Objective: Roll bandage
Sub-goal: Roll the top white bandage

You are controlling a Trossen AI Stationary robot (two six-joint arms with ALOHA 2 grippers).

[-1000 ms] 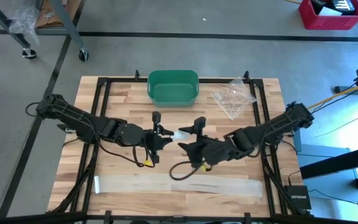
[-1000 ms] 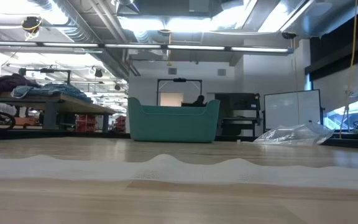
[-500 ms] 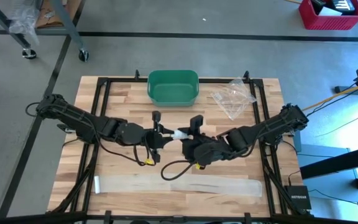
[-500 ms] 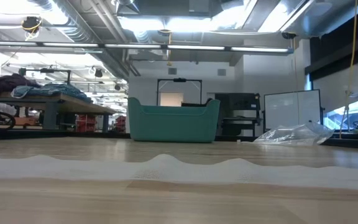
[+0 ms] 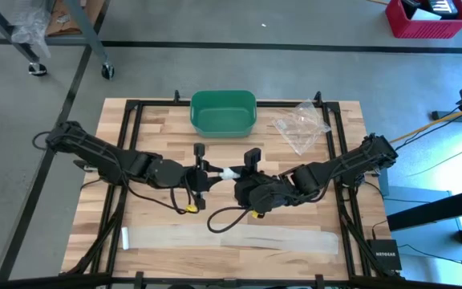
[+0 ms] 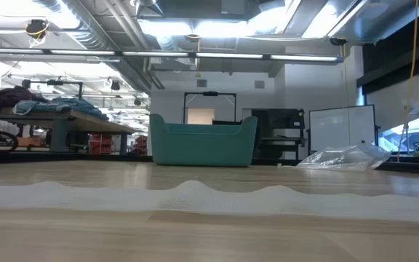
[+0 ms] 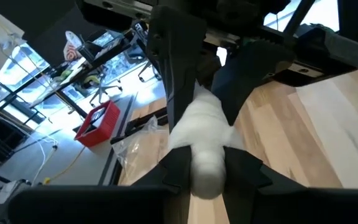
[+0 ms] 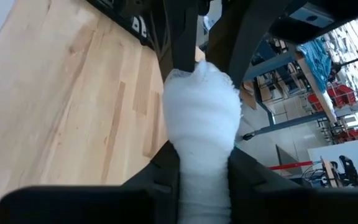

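White gauze, your rolled bandage (image 5: pixel 231 172), hangs mid-desk above the wood. Your right fingers (image 5: pixel 240 177) have just closed from wide open onto one end; your left fingers (image 5: pixel 212 172) grip the other end. Both now share it, so a handover looks possible.

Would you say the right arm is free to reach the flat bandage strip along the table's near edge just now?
Probably not yet. The right claw is shut on the white bandage roll, which the left claw grips too. The flat strip itself lies unobstructed.
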